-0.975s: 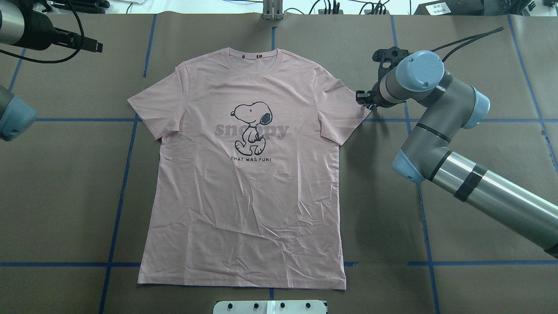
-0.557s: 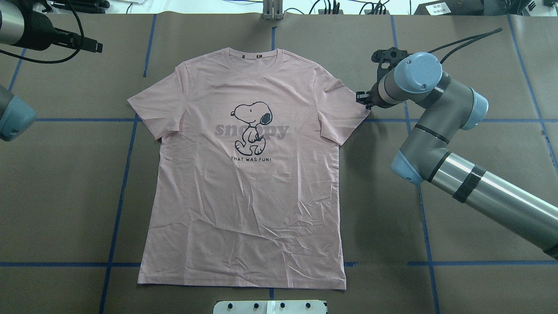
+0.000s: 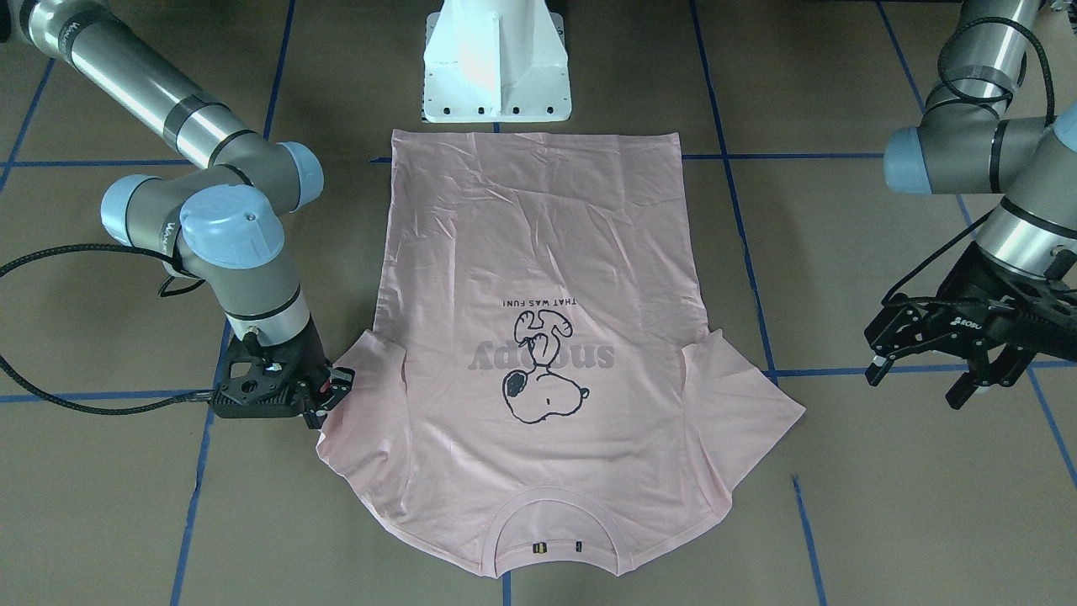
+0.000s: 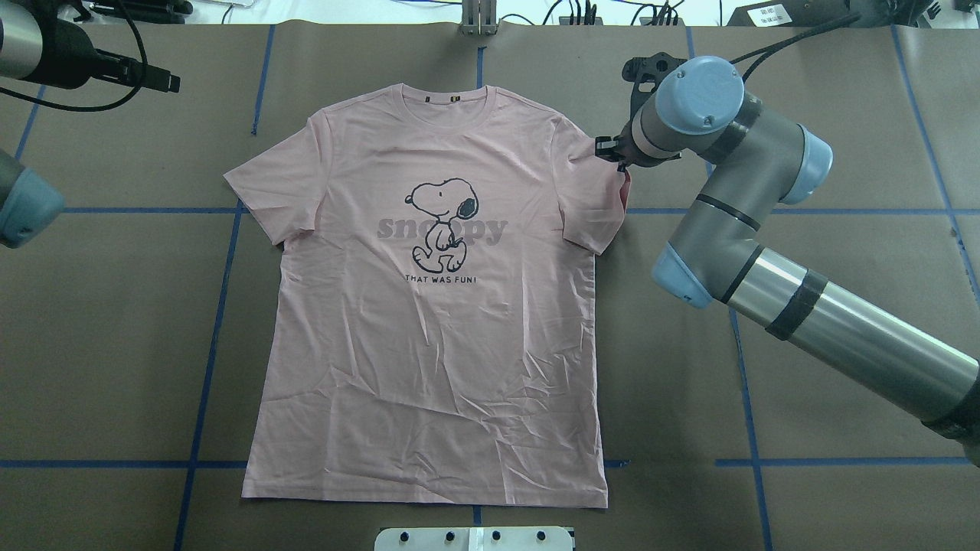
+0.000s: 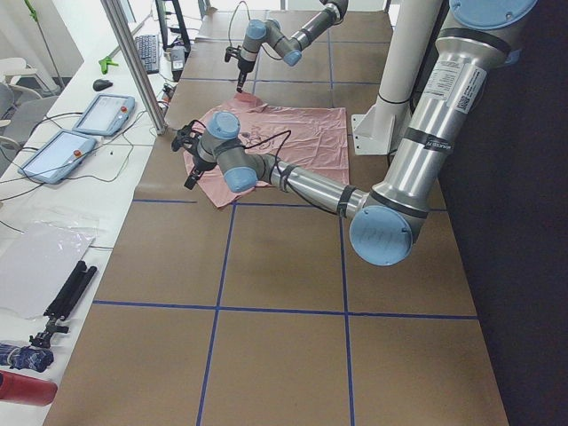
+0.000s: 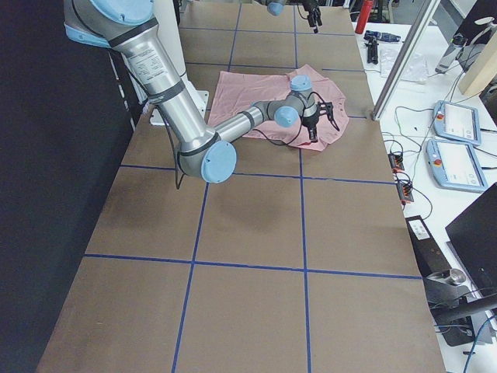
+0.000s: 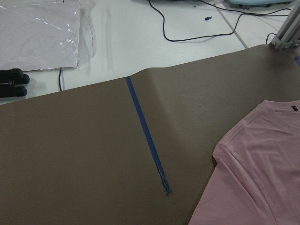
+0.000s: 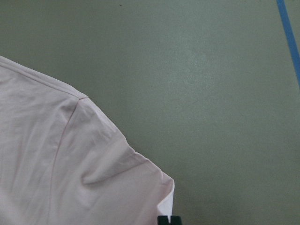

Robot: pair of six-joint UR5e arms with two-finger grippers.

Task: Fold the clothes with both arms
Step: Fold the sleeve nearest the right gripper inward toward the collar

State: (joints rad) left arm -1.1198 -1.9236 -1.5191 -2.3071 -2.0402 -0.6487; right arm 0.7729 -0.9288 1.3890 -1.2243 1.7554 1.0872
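Observation:
The pale pink T-shirt (image 4: pixel 429 344) lies flat, print up, on the brown table, collar at the far side. My right gripper (image 4: pixel 612 151) is shut on the tip of the shirt's right-hand sleeve (image 4: pixel 605 199) and holds it lifted and drawn in toward the shoulder. The front-facing view shows that gripper (image 3: pixel 330 394) at the sleeve edge of the shirt (image 3: pixel 538 252). The right wrist view shows the raised sleeve corner (image 8: pixel 140 187). My left gripper (image 3: pixel 917 383) is open and empty, off the cloth beyond the other sleeve (image 3: pixel 757 412). The left wrist view shows the shirt's shoulder (image 7: pixel 262 168).
The white pedestal base (image 3: pixel 496 59) stands at the shirt's hem side. Blue tape lines (image 4: pixel 207 337) cross the table cover. A metal post (image 4: pixel 478 15) stands at the far edge. Control tablets (image 6: pixel 458 120) and cables lie on the white bench beyond.
My right gripper has moved left and slightly away with the sleeve tip, so the sleeve is lifted and pulled in over the shirt. The left arm has not moved.

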